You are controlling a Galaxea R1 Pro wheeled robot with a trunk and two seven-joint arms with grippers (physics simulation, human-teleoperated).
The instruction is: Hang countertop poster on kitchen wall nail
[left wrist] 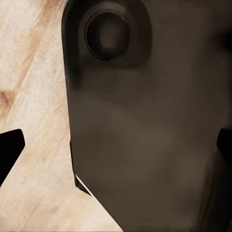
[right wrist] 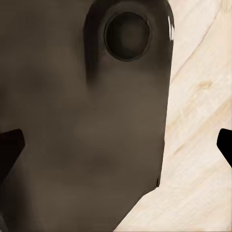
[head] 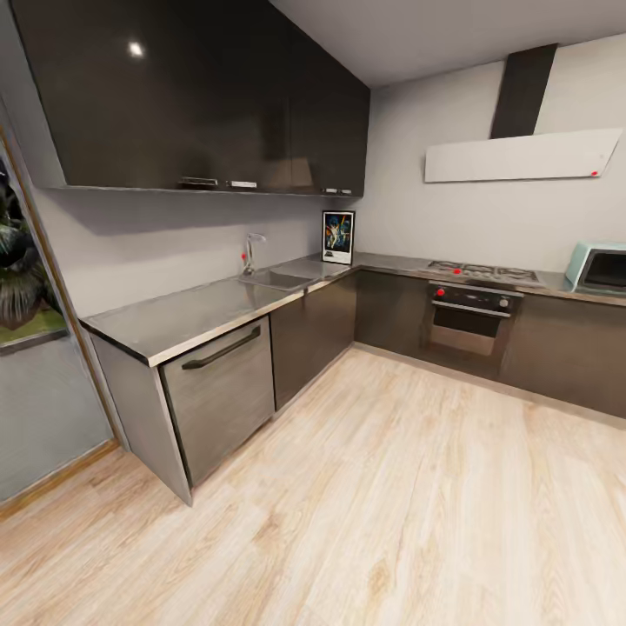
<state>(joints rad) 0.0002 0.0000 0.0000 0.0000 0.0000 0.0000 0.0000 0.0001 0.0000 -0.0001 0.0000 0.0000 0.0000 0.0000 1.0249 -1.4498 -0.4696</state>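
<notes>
Poster (head: 338,236) upright in the far corner of the kitchen countertop (head: 200,310), leaning against the wall, near the sink (head: 276,279) and well apart from the hob (head: 483,272). Left gripper (left wrist: 116,145) and right gripper (right wrist: 116,142) spread wide, dark fingertips (left wrist: 10,147) at the frame edges, perhaps the robot's own body between, over wooden floor (right wrist: 203,121).

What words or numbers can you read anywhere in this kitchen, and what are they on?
None can be read.
The poster standing in the corner of the kitchen countertop: colourful art in a black frame, any lettering too small and blurred.
The oven knobs and the microwave: no readable markings.
</notes>
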